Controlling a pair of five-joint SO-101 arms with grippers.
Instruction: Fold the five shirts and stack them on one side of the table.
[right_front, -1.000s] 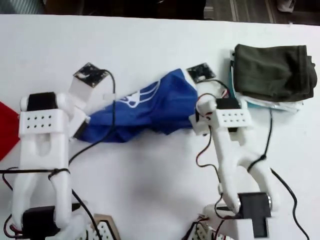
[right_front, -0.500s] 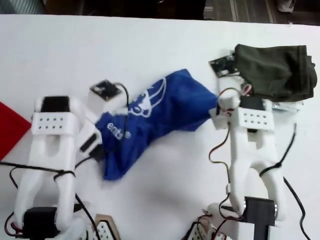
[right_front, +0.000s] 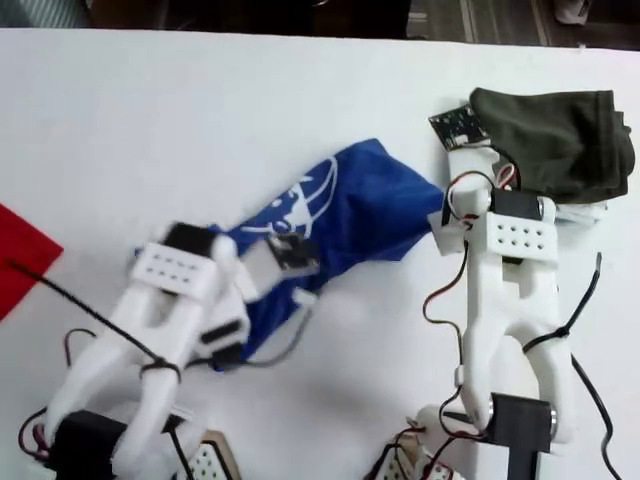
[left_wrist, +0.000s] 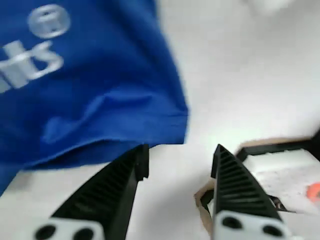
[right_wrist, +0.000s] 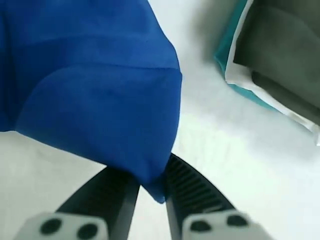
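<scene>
A blue shirt with white print lies crumpled across the middle of the table. My right gripper is at its right end, beside the stack, and is shut on a corner of the blue shirt; the corner is pinched between the fingertips. My left gripper stands open just off the near edge of the blue shirt, nothing between its fingers. In the high view the left gripper hangs over the shirt's near left end. A stack of folded shirts, dark green on top, sits at the far right.
A red shirt pokes in at the left edge. White and teal layers show under the dark green shirt of the stack. Arm bases and cables crowd the near edge. The far left of the white table is bare.
My left gripper dragged the blue shirt's left end toward the near edge, let go and swung right. My right gripper carried the other end right, toward the stack.
</scene>
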